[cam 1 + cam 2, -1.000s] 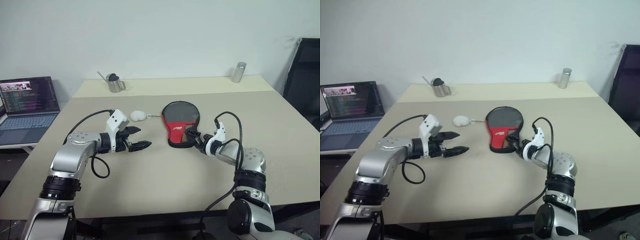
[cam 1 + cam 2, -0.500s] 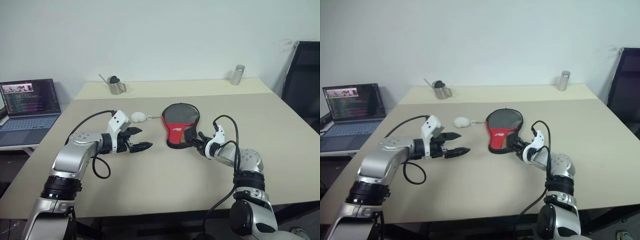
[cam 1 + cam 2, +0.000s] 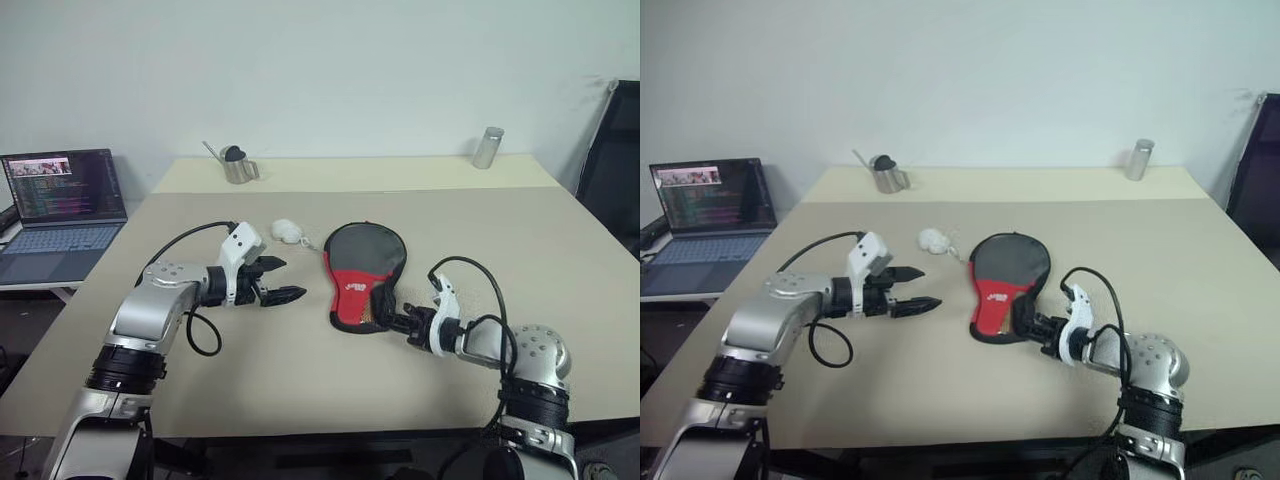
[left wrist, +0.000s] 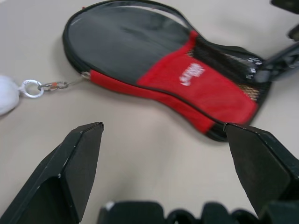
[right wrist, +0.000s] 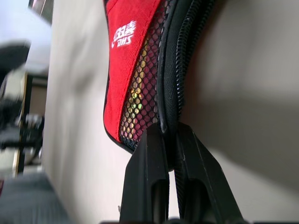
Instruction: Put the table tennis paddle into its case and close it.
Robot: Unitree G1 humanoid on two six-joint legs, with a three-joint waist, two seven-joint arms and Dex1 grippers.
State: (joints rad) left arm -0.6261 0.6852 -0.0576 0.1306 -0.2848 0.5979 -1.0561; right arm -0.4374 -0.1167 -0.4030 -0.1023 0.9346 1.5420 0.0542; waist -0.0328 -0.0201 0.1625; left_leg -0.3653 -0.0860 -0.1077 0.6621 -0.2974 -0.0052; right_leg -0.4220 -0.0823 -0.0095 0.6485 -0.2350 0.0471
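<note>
case (image 3: 365,270) lies at frame centre on the table (image 3: 300,370), paddle apparently inside. right gripper (image 3: 392,320) is clamped on the zip edge at its lower end, likely to draw it closed. left gripper (image 3: 283,283), jaws spread, hovers centre-left, probably ready to brace.

Cloth case, matt table, bits of bright metal.

We see the case (image 4: 154,60) as soft cloth: a matt black top with a faint sheen, red fabric with a white printed logo, open black mesh and a ribbed black zip (image 5: 180,56) along its edge. The table (image 3: 300,370) looks smooth and matt. The small clasp (image 4: 31,88) beside the case shines like metal, as do the jug (image 3: 238,168) and the cylinder (image 3: 488,147).
</note>
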